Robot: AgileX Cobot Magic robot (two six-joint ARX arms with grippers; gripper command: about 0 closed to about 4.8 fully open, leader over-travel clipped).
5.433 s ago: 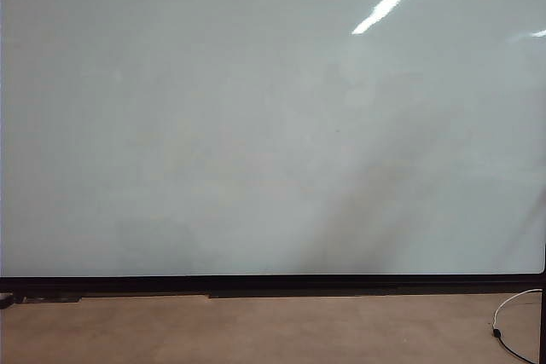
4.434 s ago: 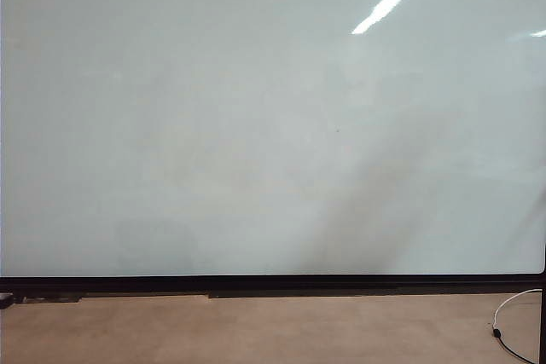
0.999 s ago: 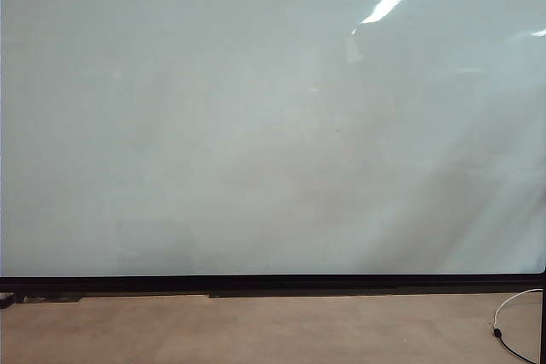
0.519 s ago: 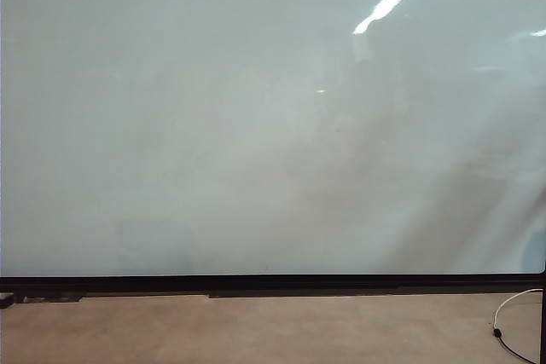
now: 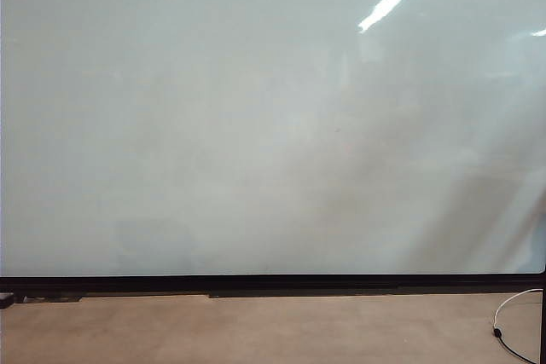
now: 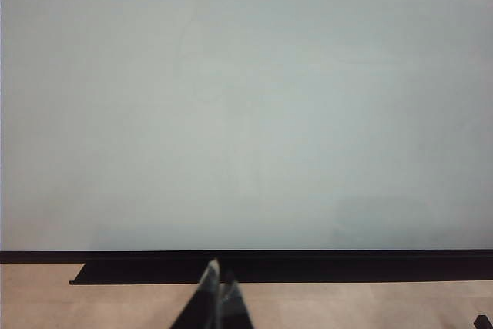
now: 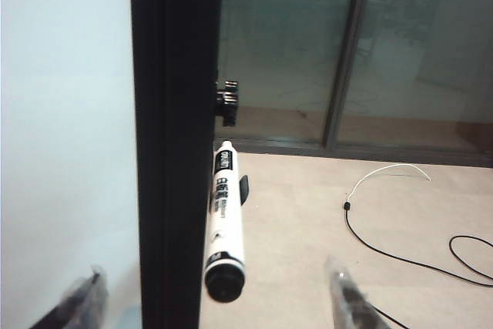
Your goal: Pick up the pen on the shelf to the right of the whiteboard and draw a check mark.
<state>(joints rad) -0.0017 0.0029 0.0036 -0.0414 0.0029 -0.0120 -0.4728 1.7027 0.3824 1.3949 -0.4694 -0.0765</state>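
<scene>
Item: pen, white, held beside the black frame at the right edge of the whiteboard. Right end effector: fingers spread wide, straddling the pen's near end, not touching. Advise centring, then closing on the barrel. Left end effector: pinched together, idle, low before the board.

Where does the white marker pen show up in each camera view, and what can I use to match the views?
Exterior view: the slim white marker pen is not in it.
Left wrist view: not in it; only the shut left gripper shows.
Right wrist view: the pen sits beside the black frame edge, between the open right gripper's fingers.
Shared landmark: the large glossy pale whiteboard.
</scene>
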